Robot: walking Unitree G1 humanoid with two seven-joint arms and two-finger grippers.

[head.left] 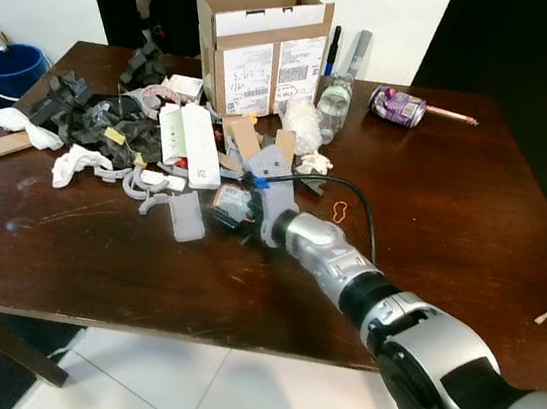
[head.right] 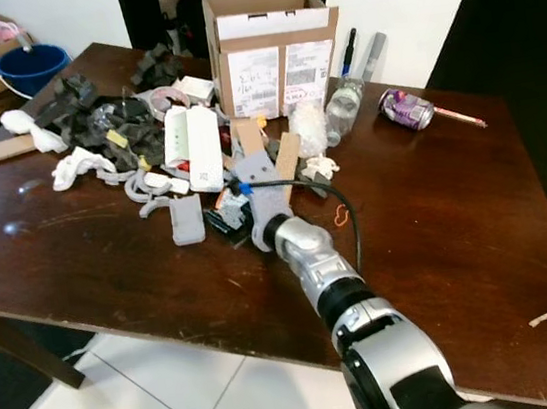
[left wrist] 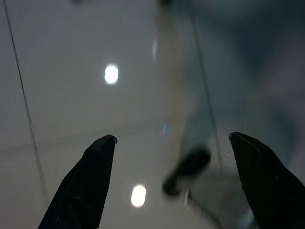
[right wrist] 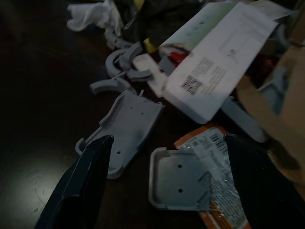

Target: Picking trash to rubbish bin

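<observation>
Here, the desk (head.left: 79,260) carries a heap of trash toward its far edge. My right gripper (right wrist: 164,183) hangs open over a square plate (right wrist: 178,179) and orange wrapper (right wrist: 217,181) mid-desk; I should lower squarely, then pinch. My left gripper (left wrist: 171,181) idles open above floor.

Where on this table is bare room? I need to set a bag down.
The table's right half is bare, from the cable to the right edge, below the can. The front left corner, ahead of the grey bracket, is bare too. The middle, from the box forward to the right gripper, is crowded.
</observation>
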